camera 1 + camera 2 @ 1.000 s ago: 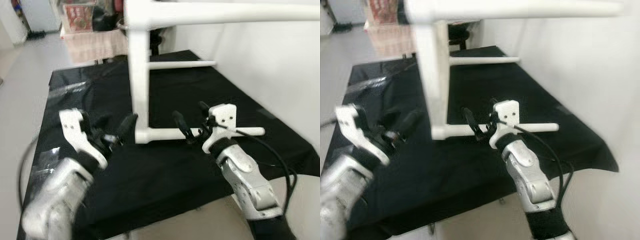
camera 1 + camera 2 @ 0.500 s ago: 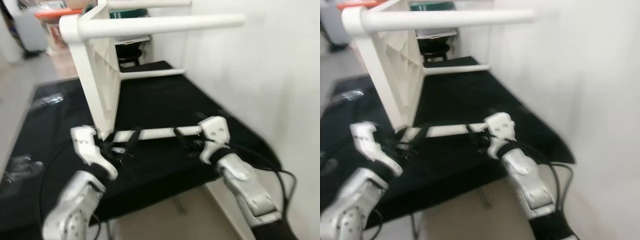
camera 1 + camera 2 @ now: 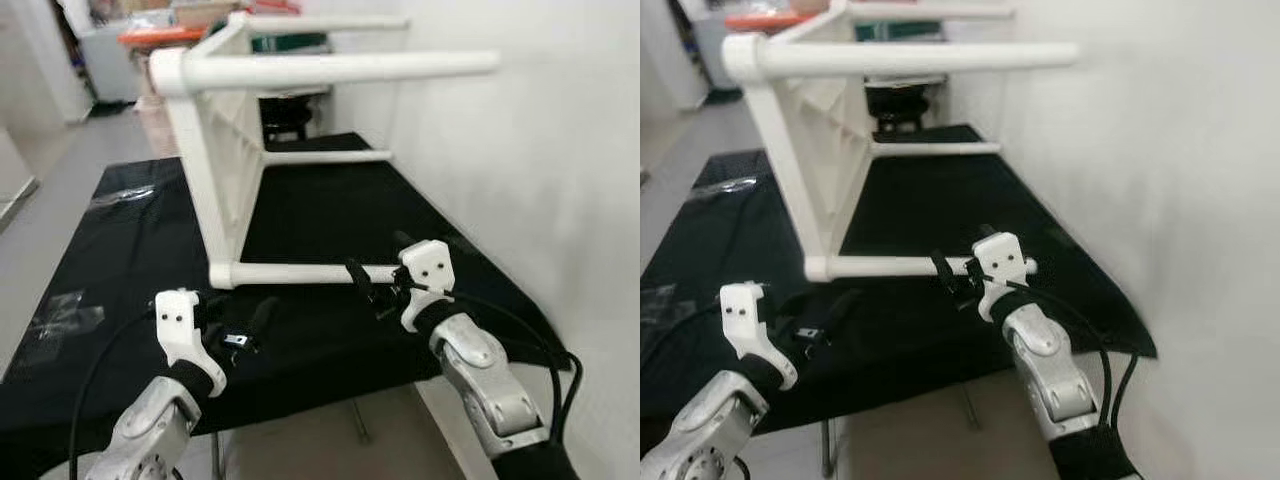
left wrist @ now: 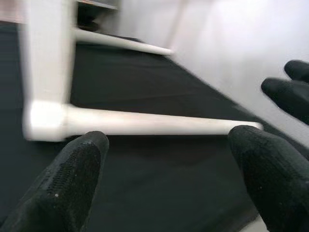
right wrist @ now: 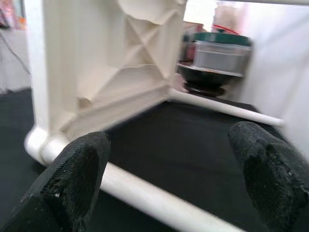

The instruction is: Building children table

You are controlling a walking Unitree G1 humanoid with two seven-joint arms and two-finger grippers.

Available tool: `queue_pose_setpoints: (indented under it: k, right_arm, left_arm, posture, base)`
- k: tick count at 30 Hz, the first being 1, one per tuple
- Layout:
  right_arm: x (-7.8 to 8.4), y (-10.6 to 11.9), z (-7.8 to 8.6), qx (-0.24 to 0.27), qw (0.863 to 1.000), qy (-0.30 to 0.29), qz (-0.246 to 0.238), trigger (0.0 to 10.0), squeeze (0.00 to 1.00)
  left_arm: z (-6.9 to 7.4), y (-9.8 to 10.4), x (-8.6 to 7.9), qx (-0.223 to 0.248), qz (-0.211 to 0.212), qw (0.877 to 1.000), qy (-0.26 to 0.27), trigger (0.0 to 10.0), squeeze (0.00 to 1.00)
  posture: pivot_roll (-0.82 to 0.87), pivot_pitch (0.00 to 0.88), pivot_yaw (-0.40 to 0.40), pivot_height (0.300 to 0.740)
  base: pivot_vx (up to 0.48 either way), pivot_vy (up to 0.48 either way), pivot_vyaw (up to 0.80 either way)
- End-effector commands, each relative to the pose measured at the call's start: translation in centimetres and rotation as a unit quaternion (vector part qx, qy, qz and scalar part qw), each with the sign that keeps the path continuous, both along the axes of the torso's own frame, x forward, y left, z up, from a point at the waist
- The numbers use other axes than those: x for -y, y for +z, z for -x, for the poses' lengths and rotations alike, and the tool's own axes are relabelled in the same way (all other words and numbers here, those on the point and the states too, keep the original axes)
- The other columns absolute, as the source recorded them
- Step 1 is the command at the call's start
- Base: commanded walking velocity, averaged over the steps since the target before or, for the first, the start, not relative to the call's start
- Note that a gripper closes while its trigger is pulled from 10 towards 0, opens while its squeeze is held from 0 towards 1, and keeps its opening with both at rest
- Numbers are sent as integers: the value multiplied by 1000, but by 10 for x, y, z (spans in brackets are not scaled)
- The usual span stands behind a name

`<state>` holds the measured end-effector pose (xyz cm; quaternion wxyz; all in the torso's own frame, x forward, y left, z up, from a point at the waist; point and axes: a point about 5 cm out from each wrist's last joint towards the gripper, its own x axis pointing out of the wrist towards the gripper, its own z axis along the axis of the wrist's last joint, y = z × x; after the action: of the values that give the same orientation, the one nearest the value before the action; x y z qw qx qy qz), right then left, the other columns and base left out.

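White table (image 3: 215,150) lies on its side on the black cloth (image 3: 120,260). Right gripper (image 3: 375,285) is spread wide around the near leg (image 3: 300,272); left gripper (image 3: 245,325) gapes, holding nothing, just short of it.

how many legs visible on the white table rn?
4. On the white plastic children's table, tipped on its side: near-bottom leg and far-bottom leg lie on the black cloth; two upper legs stick out above.
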<state>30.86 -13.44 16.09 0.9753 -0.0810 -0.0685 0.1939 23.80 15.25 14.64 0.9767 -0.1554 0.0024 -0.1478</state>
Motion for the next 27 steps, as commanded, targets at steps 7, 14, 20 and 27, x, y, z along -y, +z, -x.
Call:
queue_pose_setpoints:
  k: [7, 14, 20, 27]
  right_arm:
    - [-6, 7, -4, 16, 1000, 16, -9, 10000, 0]
    - [-7, 10, -4, 22, 1000, 20, -3, 10000, 0]
    - [-5, 13, -2, 29, 999, 32, 8, 10000, 0]
    - [-2, 21, 3, 57, 994, 79, 50, 10000, 0]
  left_arm:
    - [-7, 9, 9, 30, -10, 999, -35, 10000, 0]
    - [-8, 10, 20, 35, -22, 997, -65, 10000, 0]
    - [-9, 1, 17, 13, -78, 997, -27, 10000, 0]
    - [-7, -6, 8, -15, -125, 991, 46, 10000, 0]
  posture:
    - [-5, 0, 37, 740]
    - [-13, 0, 46, 740]
    - [-16, 0, 48, 740]
    - [-18, 0, 53, 740]
  base:
    - [348, 0, 0]
    - [287, 0, 0]
    - [0, 0, 0]
    - [0, 0, 114]
